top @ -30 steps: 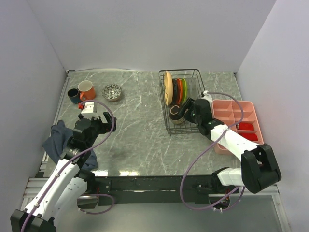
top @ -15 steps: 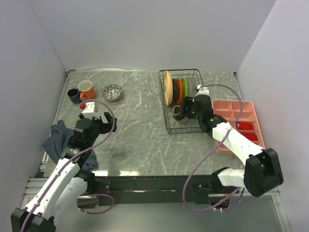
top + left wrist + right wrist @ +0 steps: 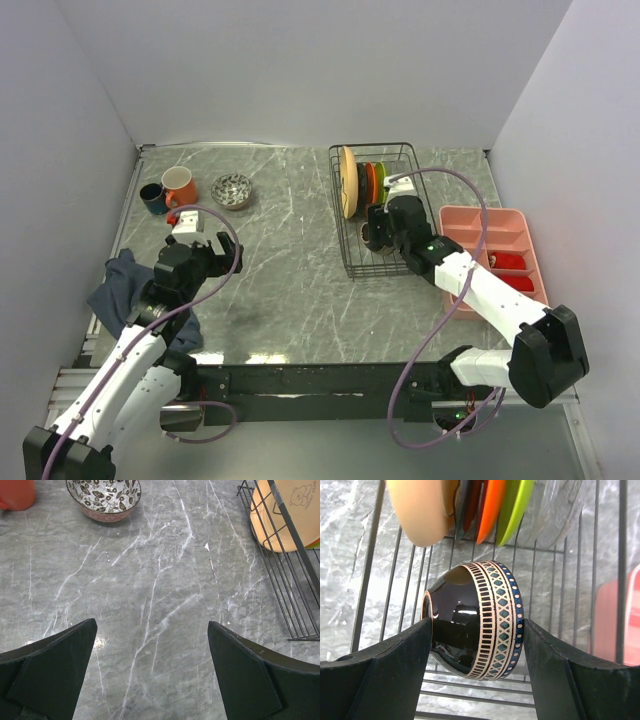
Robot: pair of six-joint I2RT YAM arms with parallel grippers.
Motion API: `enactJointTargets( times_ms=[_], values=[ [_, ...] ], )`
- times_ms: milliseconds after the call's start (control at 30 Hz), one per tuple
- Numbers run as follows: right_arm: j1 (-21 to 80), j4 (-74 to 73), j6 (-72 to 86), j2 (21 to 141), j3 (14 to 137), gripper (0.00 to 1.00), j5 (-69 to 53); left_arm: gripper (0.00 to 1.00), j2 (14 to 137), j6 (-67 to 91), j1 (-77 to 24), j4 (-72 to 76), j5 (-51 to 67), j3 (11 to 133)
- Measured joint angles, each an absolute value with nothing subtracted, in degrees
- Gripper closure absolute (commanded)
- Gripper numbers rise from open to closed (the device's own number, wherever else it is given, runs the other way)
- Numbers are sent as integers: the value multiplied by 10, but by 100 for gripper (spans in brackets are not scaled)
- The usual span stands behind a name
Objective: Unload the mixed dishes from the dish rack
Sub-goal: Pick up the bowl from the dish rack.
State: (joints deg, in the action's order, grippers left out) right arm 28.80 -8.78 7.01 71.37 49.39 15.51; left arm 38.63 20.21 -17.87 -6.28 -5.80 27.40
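If the dark bowl (image 3: 465, 640) slips: it lies sideways, clamped across its round wall by the right gripper (image 3: 476, 630); I judge it could roll free and crack on the wires, or clip the plates (image 3: 492, 505) at its 12 o'clock while rising
Left gripper (image 3: 152, 625): jaws wide apart, holding nothing; above the table (image 3: 290, 260) at 8 o'clock
Table, 10 o'clock: blue cup (image 3: 152, 197); mug (image 3: 180, 186); floral bowl (image 3: 232, 190)
Rack (image 3: 372, 146), 1 o'clock: plates upright at the far end; dark bowl at the near end
Tray (image 3: 485, 210), 3 o'clock: red items (image 3: 510, 262) in a near compartment
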Motion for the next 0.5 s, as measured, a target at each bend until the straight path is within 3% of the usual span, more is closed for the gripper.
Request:
enactJointTargets(
  times_ms=[500],
  values=[
    [408, -98, -89, 714, 537, 100, 292, 1, 397, 205, -179, -63, -47, 274]
  ],
)
